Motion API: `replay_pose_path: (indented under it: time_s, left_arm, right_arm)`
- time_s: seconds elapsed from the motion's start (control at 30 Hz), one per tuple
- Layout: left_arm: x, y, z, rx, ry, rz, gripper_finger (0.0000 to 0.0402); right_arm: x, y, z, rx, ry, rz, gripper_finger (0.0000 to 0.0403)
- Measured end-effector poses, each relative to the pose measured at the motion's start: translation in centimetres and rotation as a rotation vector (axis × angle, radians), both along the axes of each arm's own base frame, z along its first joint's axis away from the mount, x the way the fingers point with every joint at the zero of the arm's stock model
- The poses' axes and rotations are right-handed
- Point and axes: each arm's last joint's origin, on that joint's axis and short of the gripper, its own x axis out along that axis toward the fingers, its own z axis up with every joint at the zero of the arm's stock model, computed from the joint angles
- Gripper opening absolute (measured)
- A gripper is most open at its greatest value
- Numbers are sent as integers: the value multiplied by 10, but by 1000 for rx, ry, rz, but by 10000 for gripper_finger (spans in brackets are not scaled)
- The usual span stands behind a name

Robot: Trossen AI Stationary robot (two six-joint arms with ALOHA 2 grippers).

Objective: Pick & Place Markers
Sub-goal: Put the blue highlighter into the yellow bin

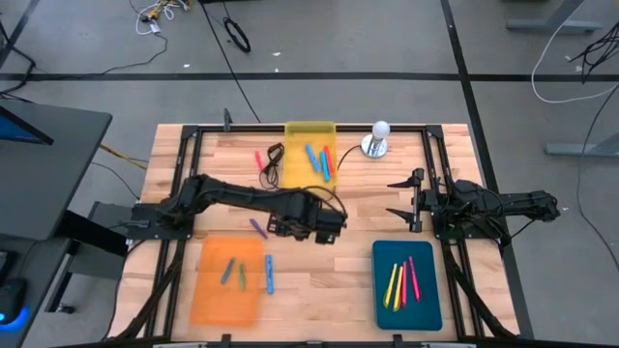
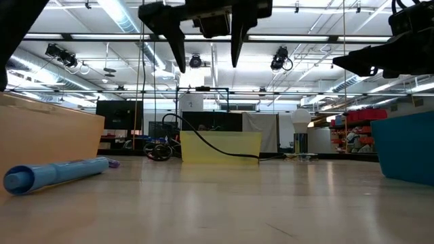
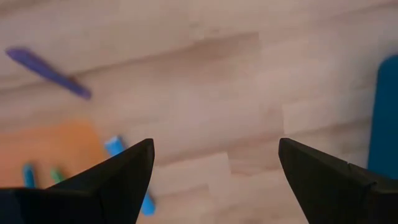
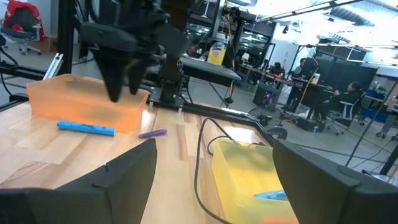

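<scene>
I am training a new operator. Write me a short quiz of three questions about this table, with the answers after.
1. True or false: the purple marker lies inside the orange tray.
2. Which colours are the markers in the teal tray? A: yellow and pink. B: blue and green. C: purple only.
3. Fill the gap: the left pincer and the right pincer are both ___ (open or shut), holding nothing.

Key
1. False: it lies on the bare wood, apart from the tray.
2. A.
3. open.
</scene>
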Motion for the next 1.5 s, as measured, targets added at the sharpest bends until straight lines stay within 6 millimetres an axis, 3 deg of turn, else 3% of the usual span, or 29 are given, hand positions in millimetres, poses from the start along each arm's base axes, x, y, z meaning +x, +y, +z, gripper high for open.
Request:
replay_pose_path:
  time_s: [0.53, 0.7, 1.1, 1.27, 1.5]
  left_arm:
    - [-24, -76, 0, -28, 32, 77, 351]
    - [-30, -91, 0, -57, 44, 89, 351]
    - [-35, -93, -1, -18, 72, 108, 351]
    - [-37, -93, -14, -61, 47, 110, 351]
    - [-53, -85, -17, -85, 24, 169, 351]
  right_arm:
    - [0, 0, 0, 0, 0, 0, 323]
    - [0, 0, 0, 0, 0, 0, 323]
    - [0, 0, 0, 0, -1, 0, 323]
    - [0, 0, 0, 0, 0, 0, 323]
    - [0, 0, 0, 0, 0, 0, 323]
